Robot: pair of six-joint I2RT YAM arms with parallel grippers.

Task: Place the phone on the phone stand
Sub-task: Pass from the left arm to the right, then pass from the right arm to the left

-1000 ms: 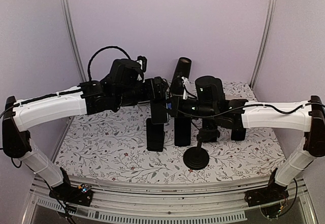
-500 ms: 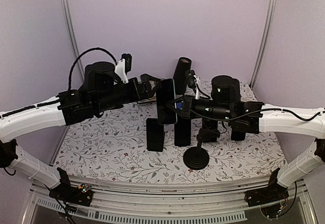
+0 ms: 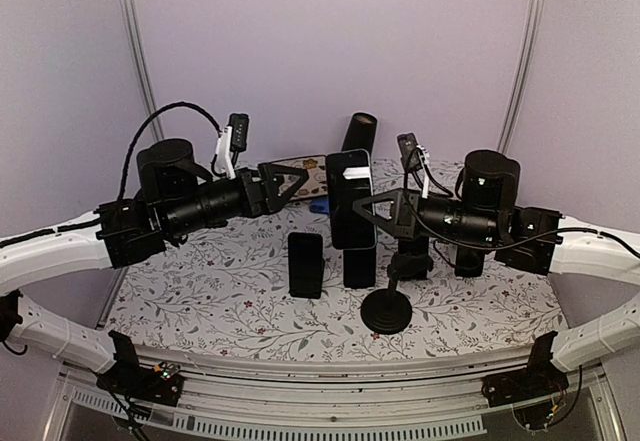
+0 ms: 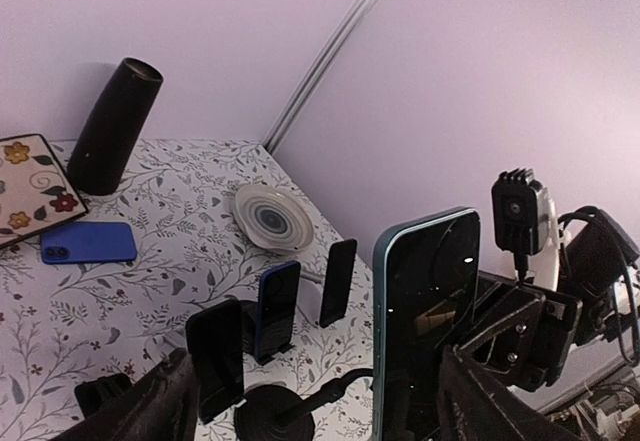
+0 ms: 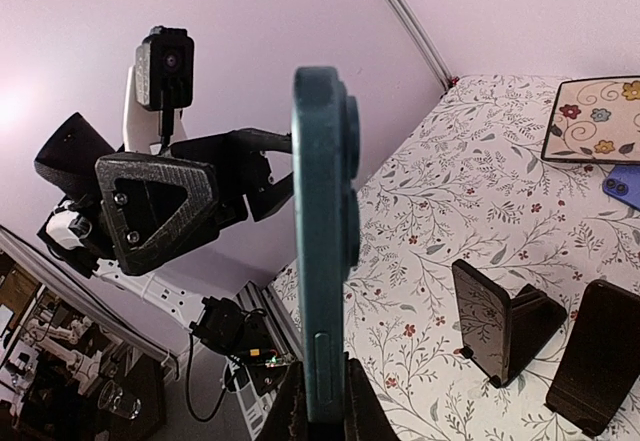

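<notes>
A teal-edged phone [image 3: 351, 199] with a dark screen hangs upright in the air above the middle of the table. My right gripper [image 3: 368, 208] is shut on it. In the right wrist view the phone [image 5: 322, 241] stands edge-on, clamped between the fingers [image 5: 300, 416]. My left gripper [image 3: 296, 182] is open just left of the phone and apart from it. The left wrist view shows the phone's screen [image 4: 425, 321] ahead of the open jaws. The phone stand [image 3: 387, 311], a black round base with a bent stem, stands empty below and to the right.
Two dark phones [image 3: 305, 264] [image 3: 358, 266] stand propped on the floral cloth under the grippers. At the back are a black cylinder [image 3: 357, 131], a floral tile [image 3: 302, 170] and a flat blue phone [image 4: 88, 242]. A white round dish [image 4: 272, 216] lies further right.
The left gripper has drawn back to the left, away from the phone. The right arm has pulled back to the right with the phone in its grip.
</notes>
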